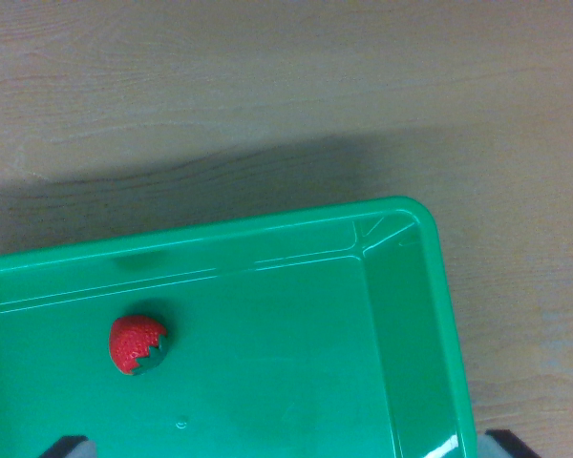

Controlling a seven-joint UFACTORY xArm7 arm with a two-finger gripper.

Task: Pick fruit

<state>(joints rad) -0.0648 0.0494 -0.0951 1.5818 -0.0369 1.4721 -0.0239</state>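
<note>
A small red strawberry (137, 344) with a green leafy cap lies on the floor of a green plastic tray (401, 221), toward the wrist view's left. Only the dark tips of my gripper (291, 448) show at the bottom edge, one fingertip (70, 447) at the lower left and the other at the lower right. They stand far apart, so the gripper is open and holds nothing. The strawberry sits just above and to the right of the left fingertip, apart from it.
The tray rests on a light wooden tabletop (267, 86) that fills the upper half and the right side. The tray's raised rim runs across the middle and down the right. A dark shadow lies on the wood behind the tray.
</note>
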